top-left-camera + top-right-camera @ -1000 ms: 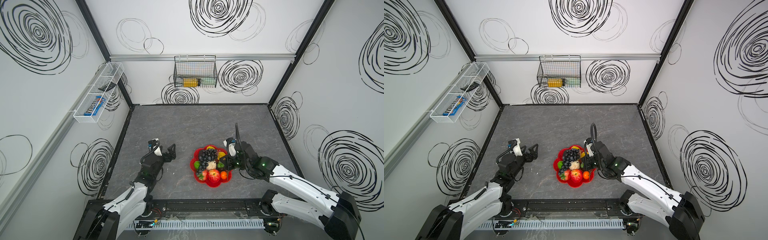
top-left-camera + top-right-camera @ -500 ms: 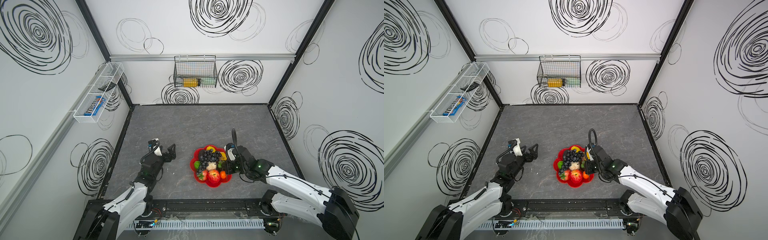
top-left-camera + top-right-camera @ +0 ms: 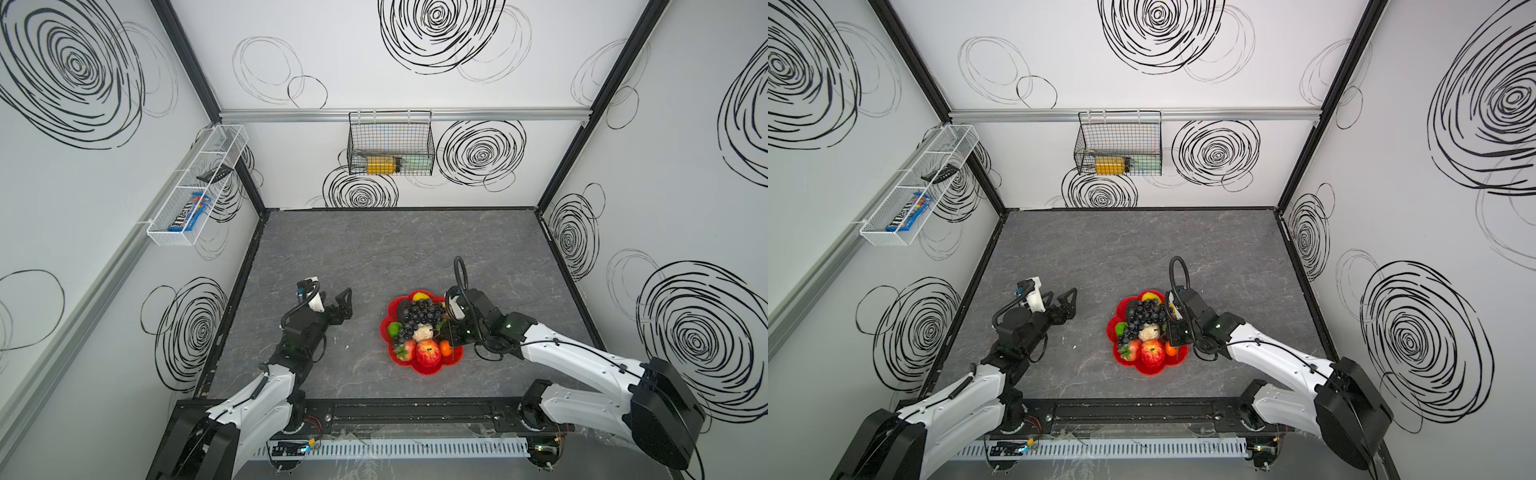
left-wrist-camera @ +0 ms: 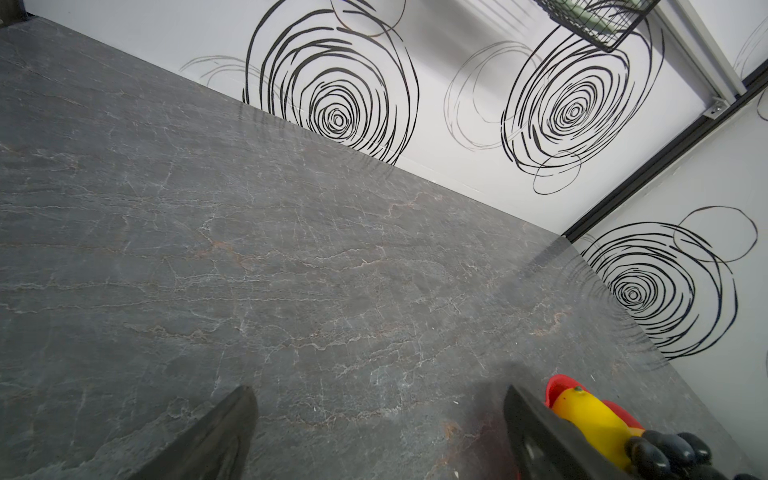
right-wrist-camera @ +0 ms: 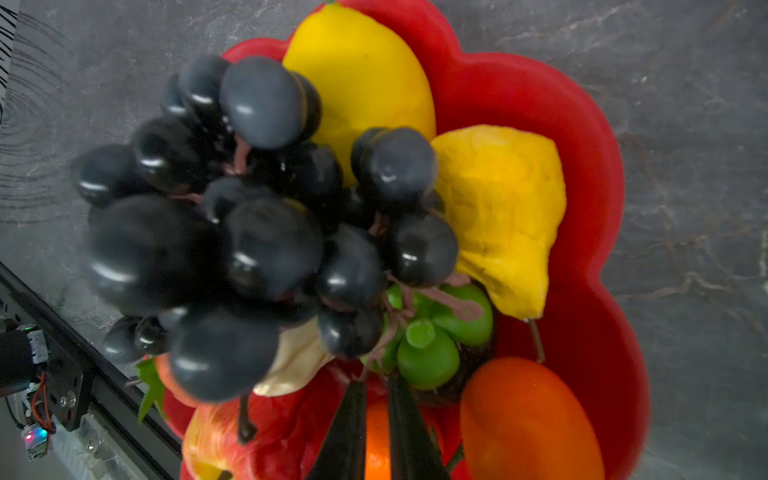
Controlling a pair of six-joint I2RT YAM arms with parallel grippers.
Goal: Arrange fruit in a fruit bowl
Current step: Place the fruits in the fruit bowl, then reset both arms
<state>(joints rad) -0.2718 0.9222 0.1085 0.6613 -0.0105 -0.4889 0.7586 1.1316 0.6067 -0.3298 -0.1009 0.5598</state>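
Black basket [image 3: 390, 143], white basket [image 3: 195, 187], grey tabletop [image 3: 395, 249]

Left arm [image 3: 266, 386] sits low, left fingers [image 4: 216, 436] spread wide; right arm [image 3: 573, 357] reaches inward, right fingers [image 5: 345, 432] a slit apart.

The left arm [image 3: 266, 388] and the right arm [image 3: 577, 361] look alike, with smooth white shells on the long parts and round black joints. At the bottom of the right arm is a big black drum [image 3: 660, 411]. A bumpy black hose [image 3: 460, 276] curls above its wrist, and a tiny green light [image 3: 508, 326] glows on its black elbow. The left end effector [image 3: 1059, 298] has black three-cornered fingers [image 3: 1070, 296] and a small white box [image 3: 1034, 296] behind them. The right end effector [image 5: 376, 384] has two thin, pointy black tips.
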